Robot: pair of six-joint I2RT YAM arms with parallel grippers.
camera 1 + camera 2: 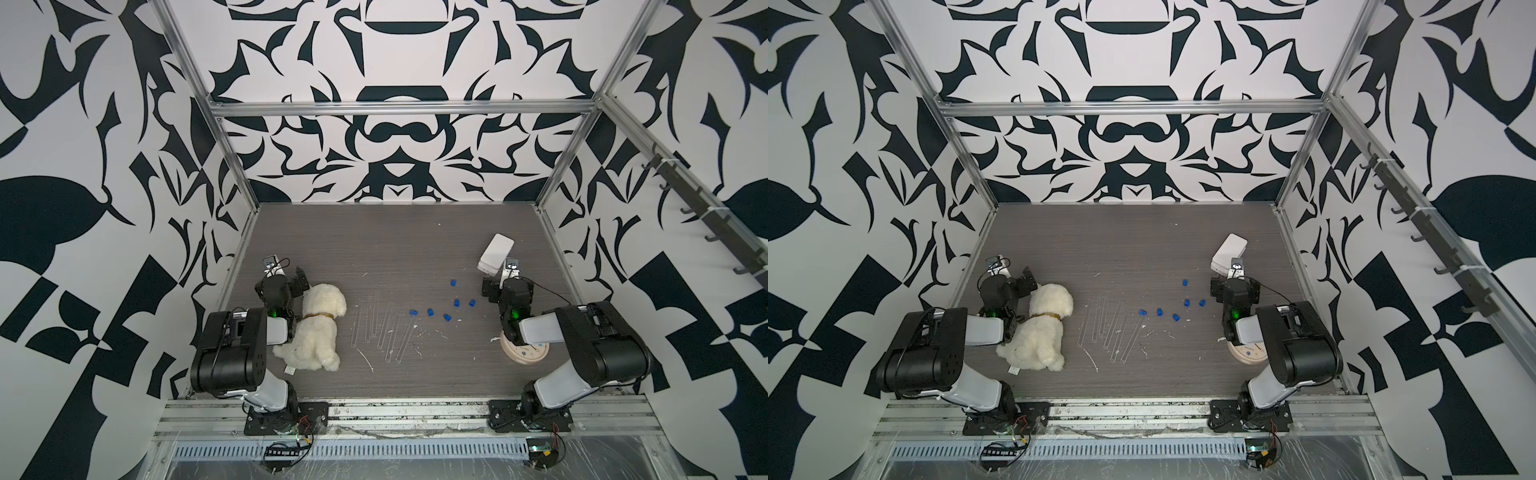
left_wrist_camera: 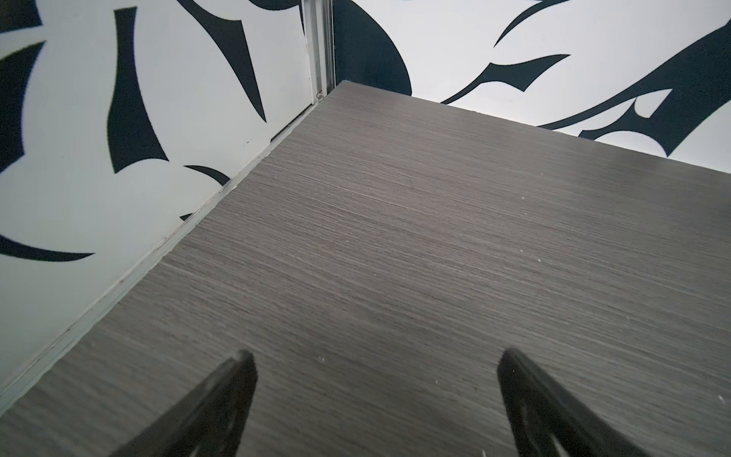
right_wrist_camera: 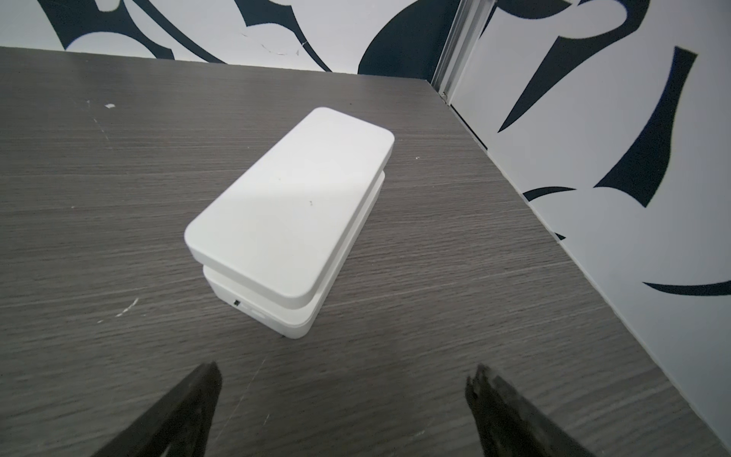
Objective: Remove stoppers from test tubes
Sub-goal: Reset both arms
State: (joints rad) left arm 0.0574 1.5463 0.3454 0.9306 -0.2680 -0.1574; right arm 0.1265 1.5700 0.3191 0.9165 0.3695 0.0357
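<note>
Several clear test tubes (image 1: 384, 328) (image 1: 1113, 328) lie side by side on the dark tabletop, right of the plush dog. Several blue stoppers (image 1: 456, 302) (image 1: 1187, 302) lie scattered to the right of the tubes. One stopper (image 1: 413, 311) sits at the far end of the rightmost tube; whether it is on that tube I cannot tell. My left gripper (image 2: 375, 356) (image 1: 284, 279) hangs open over bare table, left of the dog's head. My right gripper (image 3: 344, 372) (image 1: 506, 282) is open with nothing between its fingers, right of the stoppers.
A white plush dog (image 1: 316, 328) lies against my left arm. A white lidded box (image 3: 288, 205) (image 1: 496, 253) stands just beyond my right gripper. A round pale clock (image 1: 519, 353) lies under my right arm. White scraps dot the table; walls close off three sides.
</note>
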